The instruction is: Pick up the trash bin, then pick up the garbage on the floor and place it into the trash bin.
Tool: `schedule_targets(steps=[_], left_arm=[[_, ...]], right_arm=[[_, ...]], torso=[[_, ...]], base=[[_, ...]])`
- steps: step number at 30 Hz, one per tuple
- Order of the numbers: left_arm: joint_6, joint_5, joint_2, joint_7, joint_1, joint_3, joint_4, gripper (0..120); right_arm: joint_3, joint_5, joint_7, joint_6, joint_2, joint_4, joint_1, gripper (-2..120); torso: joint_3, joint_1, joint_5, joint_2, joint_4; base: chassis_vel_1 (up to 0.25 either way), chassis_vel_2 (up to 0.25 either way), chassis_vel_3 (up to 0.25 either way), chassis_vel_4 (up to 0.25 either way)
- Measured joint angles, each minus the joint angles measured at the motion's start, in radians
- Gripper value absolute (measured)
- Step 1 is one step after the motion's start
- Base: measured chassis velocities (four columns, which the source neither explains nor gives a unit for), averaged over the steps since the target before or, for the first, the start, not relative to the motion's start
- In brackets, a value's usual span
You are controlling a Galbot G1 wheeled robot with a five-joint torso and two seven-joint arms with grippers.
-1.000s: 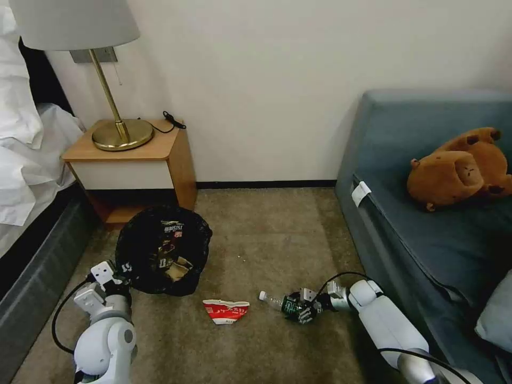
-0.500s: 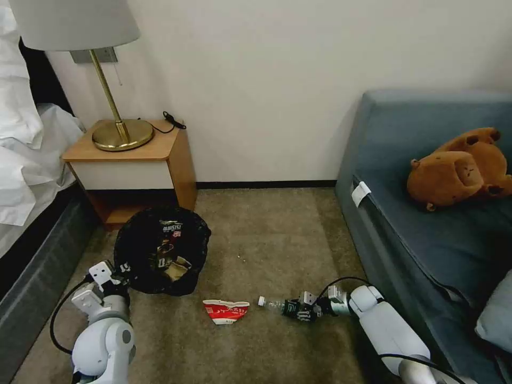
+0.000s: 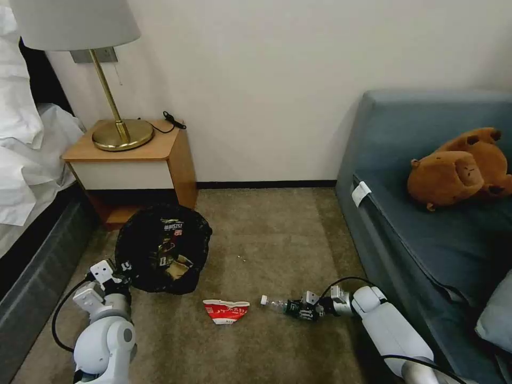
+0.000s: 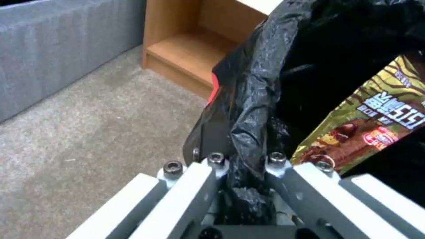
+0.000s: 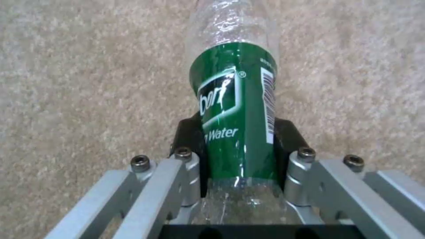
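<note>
- The right pincer [image 3: 305, 311] is clamped on the green-labelled bottle [image 3: 282, 306], which lies low over the carpet, cap pointing toward the robot's left.
- The left pincer [image 3: 121, 272] grips the trash bin [image 3: 162, 248] rim, so the bin lies leftward from the bottle.

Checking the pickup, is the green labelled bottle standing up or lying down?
Lying down. The bottle lies on its side on the carpet, white cap toward the red-and-white cup, right gripper closed around its label.

Bottle [image 5: 234, 109], green label: white "Water" legible, larger logo above ends "...on", ® mark, barcode strip along label edge. Snack wrapper [image 4: 376, 122] in trash bin [image 4: 248, 99]: large white characters plus digits, look like "1515", upside down. Red-and-white cup [image 3: 225, 310]: print unreadable.
</note>
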Motion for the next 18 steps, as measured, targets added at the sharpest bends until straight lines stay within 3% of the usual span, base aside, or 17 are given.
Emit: schedule_targets(steps=[6,8,12,13,14,15,18], left_arm=[[-0.002,0.0,0.0,0.0,0.007,0.0,-0.001,1],[-0.003,0.0,-0.002,0.001,0.009,0.001,-0.003,1],[-0.004,-0.001,-0.002,0.001,0.01,0.003,-0.003,1],[-0.005,-0.001,-0.003,0.001,0.01,0.004,-0.002,1],[-0.009,-0.001,-0.004,0.002,0.013,0.007,0.0,1],[-0.013,-0.001,-0.005,0.003,0.015,0.009,0.004,1],[-0.014,-0.001,-0.005,0.003,0.015,0.01,0.007,1]], right_arm=[[0.011,0.076,0.012,-0.005,-0.005,0.047,-0.006,23],[0.017,0.18,0.03,-0.018,-0.01,0.084,-0.008,23],[0.02,0.256,0.066,-0.024,-0.014,0.119,-0.009,23],[0.014,0.293,0.093,-0.024,-0.016,0.133,-0.01,23],[-0.038,0.448,0.233,-0.028,-0.022,0.19,-0.03,22],[-0.063,0.535,0.305,-0.033,-0.023,0.235,-0.045,22],[-0.085,0.611,0.361,-0.034,-0.023,0.284,-0.058,22]], torso=[[0.0,0.0,0.0001,0.0,0.0],[0.0,0.0,0.0,0.0,0.0],[0.0,0.0,0.0,0.0,0.0],[0.0,0.0,-0.0001,0.0,0.0001],[0.0,0.0,0.0002,0.0,0.0],[0.0,0.0,0.0,0.0,0.0],[0.0,0.0,0.0,0.0,0.0001]], base=[[0.0,0.0,0.0,0.0],[0.0,0.0,0.0,0.0],[0.0,0.0,0.0,0.0],[0.0,0.0,0.0,0.0],[0.0,0.0,0.0,0.0],[0.0,0.0,0.0,0.0],[0.0,0.0,0.0,0.0]])
